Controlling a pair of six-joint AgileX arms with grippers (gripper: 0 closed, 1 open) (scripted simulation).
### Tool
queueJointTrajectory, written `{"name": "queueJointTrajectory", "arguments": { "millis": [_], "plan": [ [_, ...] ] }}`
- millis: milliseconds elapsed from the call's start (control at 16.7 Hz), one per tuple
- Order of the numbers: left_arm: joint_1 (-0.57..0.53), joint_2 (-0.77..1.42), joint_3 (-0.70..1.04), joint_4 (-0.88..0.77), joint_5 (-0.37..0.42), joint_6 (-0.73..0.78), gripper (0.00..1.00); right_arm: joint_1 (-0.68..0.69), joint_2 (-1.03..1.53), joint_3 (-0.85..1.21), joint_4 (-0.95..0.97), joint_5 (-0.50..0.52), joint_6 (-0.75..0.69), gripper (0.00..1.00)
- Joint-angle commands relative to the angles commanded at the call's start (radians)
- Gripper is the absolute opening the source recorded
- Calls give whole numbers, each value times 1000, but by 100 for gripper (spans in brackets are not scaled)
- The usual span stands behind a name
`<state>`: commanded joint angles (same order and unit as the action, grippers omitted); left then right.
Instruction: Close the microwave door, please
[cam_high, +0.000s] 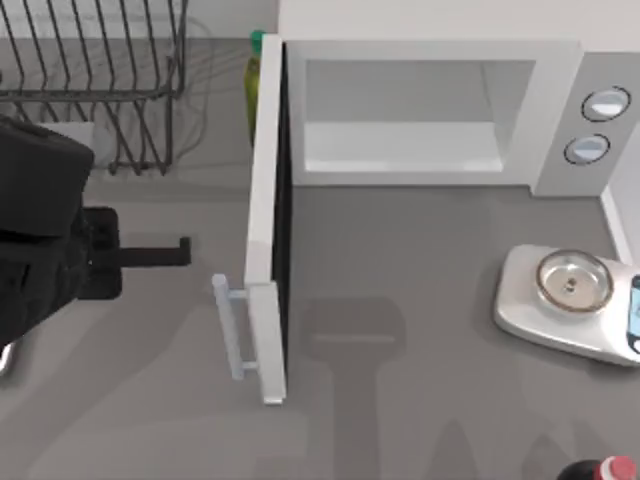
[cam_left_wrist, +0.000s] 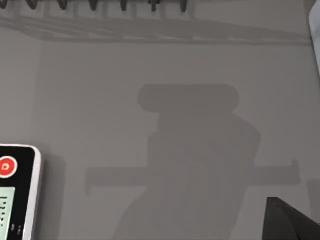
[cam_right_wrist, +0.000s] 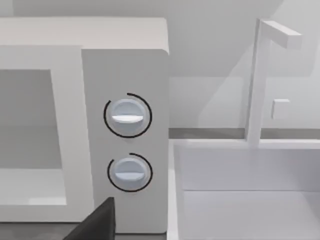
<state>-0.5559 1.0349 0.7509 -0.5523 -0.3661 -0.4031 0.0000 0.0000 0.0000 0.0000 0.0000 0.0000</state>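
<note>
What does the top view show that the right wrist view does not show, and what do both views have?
Top view alone: the microwave door standing wide open with its bar handle, the left hand on the table's left beside that door, a wire rack, a green-capped bottle and a kitchen scale.

Right wrist view alone: a white frame and tray beside the microwave.

Both: the microwave with its pale cavity and the grey panel with two round knobs.

White microwave (cam_high: 430, 60) w/ grey knob panel (cam_high: 600, 120), white door (cam_high: 265, 220)
</note>
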Motion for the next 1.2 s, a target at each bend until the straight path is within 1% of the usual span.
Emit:
{"name": "queueJointTrajectory", "arguments": {
  "millis": [180, 480, 600, 720, 1020, 1200],
  "plan": [
    [-32, 50, 32, -15, -24, -17, 0, 0, 0, 0, 0, 0, 0, 100],
    [-29, 47, 27, -10, -21, -17, 0, 0, 0, 0, 0, 0, 0, 100],
    [-29, 63, -1, 25, -22, -17, 0, 0, 0, 0, 0, 0, 0, 100],
    [-30, 90, -54, 101, -22, -17, 0, 0, 0, 0, 0, 0, 0, 100],
    [-29, 170, -228, 385, -21, -13, 0, 0, 0, 0, 0, 0, 0, 100],
    [-28, 198, -297, 466, -20, -11, 0, 0, 0, 0, 0, 0, 0, 100]
  ]
}}
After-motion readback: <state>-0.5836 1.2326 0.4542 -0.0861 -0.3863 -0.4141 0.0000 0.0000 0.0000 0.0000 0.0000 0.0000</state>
